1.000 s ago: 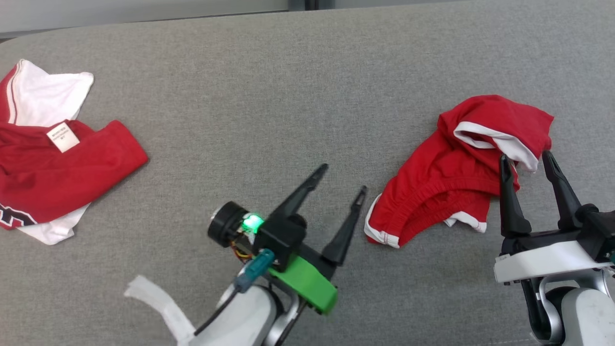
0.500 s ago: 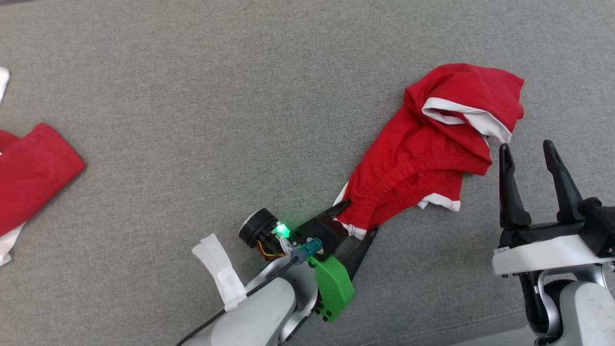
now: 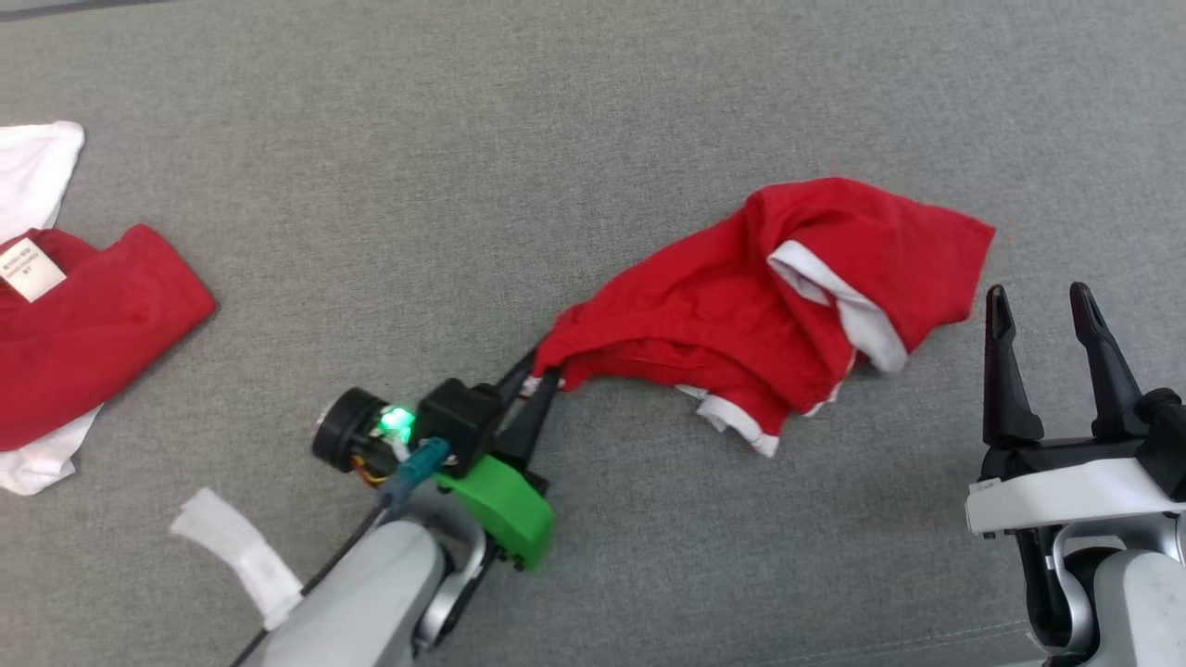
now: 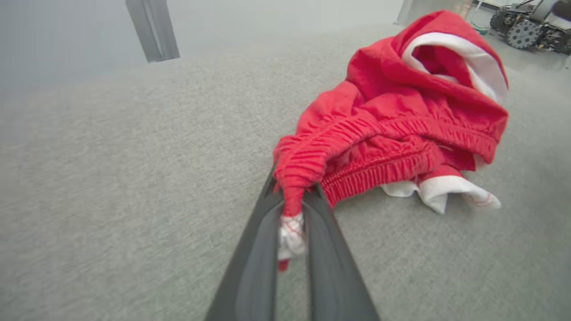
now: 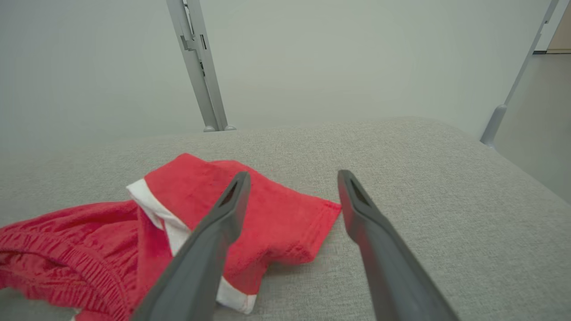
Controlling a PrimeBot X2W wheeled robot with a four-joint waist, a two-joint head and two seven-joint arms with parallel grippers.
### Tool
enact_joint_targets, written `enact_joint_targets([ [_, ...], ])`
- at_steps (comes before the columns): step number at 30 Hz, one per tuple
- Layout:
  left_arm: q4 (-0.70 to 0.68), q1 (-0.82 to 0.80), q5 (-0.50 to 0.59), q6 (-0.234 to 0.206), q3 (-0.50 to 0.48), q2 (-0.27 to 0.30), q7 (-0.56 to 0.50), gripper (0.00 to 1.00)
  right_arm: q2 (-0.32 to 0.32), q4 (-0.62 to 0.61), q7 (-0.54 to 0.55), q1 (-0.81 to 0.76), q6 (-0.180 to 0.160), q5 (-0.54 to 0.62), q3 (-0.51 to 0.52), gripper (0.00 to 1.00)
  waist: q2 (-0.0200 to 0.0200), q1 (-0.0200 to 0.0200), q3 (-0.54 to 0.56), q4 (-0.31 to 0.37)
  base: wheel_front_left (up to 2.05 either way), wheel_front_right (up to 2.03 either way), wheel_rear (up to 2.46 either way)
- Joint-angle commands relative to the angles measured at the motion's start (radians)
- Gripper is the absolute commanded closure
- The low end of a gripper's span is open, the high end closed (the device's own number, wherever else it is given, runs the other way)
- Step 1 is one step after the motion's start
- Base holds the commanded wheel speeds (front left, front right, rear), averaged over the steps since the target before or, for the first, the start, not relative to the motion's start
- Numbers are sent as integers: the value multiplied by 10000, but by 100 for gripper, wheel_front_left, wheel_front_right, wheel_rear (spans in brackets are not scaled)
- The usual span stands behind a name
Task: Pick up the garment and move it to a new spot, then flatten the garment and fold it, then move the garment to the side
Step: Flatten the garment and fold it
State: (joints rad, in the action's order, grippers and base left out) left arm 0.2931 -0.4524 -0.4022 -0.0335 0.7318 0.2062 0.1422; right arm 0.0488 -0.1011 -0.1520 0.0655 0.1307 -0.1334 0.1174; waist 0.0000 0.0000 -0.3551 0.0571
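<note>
At the far left edge of the grey fabric surface (image 3: 482, 167) lies another red-and-white piece of clothing (image 3: 93, 324) with a white label. Right of it, toward the near side, the left pincer (image 3: 537, 375) is pressed together, pinching a corner of the garment (image 3: 741, 296) at its elastic waistband, red and white cloth bunched between the fingers (image 4: 263, 232). The garment, red shorts with white trim, lies crumpled in the middle-right, stretched leftward to that grip. Just beside its right edge, the right pincer (image 3: 1047, 310) stands spread, holding nothing.
</note>
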Motion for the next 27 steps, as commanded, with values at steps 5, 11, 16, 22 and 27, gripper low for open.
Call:
enact_joint_targets([
  [5, -1222, 804, -404, -608, -925, 1412, -496, 100, 7, 67, 42, -71, 1, -127, -22, 0, 0, 0, 215, -356, 0, 0, 0],
  [11, -1720, 1232, -847, -625, -1399, 2026, -583, 75, 7, 40, 115, 41, 1, -18, -258, 0, 0, 0, 225, -430, 0, 0, 0],
  [16, -1591, 1400, -1135, -763, -1708, 1646, 304, 0, 13, -124, 187, 59, 1, 99, -482, 0, 0, 0, 361, -444, 0, 0, 0],
  [22, -1905, 1647, -873, -1396, -2470, 1271, 1162, 0, 119, -385, 411, -159, 1, 188, -702, 0, 0, 0, 743, -485, 0, 0, 0],
  [27, -2546, 2101, -296, -2077, -3343, 1170, 1233, 0, 198, -552, 587, -348, 1, 167, -844, 0, 0, 0, 1037, -538, 0, 0, 0],
])
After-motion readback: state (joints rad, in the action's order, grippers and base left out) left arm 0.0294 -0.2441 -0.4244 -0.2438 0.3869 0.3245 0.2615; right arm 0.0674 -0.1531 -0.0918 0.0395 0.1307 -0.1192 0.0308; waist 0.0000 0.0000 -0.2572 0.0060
